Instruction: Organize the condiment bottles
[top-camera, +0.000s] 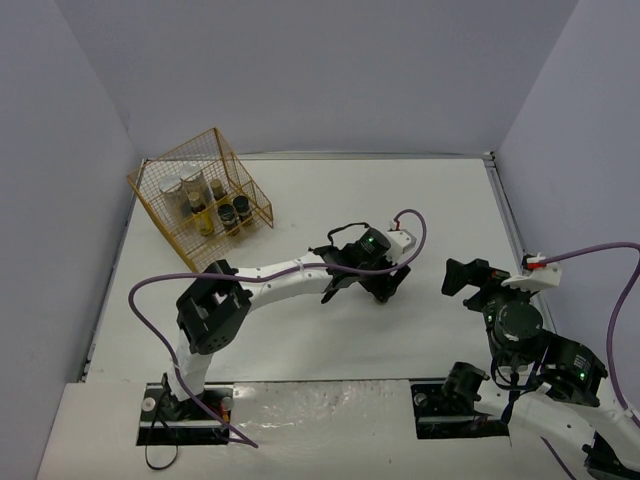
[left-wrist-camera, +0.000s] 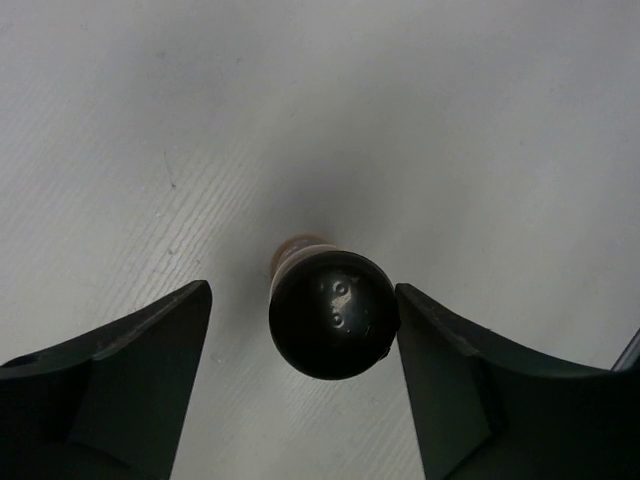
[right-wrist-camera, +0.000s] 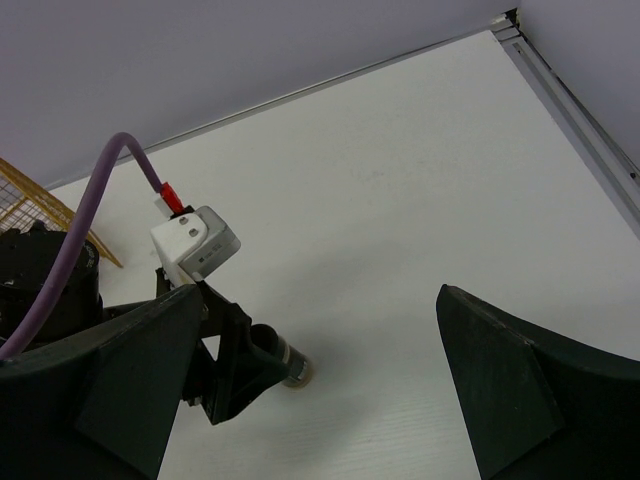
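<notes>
A short dark black-capped jar (left-wrist-camera: 333, 312) stands upright on the white table between the fingers of my left gripper (left-wrist-camera: 302, 291). The jaws are open: the right finger is at the cap's edge and the left finger stands clear of it. In the top view the left gripper (top-camera: 383, 284) covers the jar. The right wrist view shows the jar (right-wrist-camera: 292, 364) beside the left gripper's fingers (right-wrist-camera: 232, 372). My right gripper (top-camera: 463, 276) is open and empty, to the right of the jar. The other bottles, among them a silver-lidded one (top-camera: 172, 190), a yellow one (top-camera: 203, 216) and a dark jar (top-camera: 229, 213), stand in the gold wire rack (top-camera: 158, 205).
The gold wire rack sits at the far left of the table near the left wall. A purple cable (top-camera: 412, 228) loops above the left wrist. A raised rail (top-camera: 508, 215) runs along the table's right edge.
</notes>
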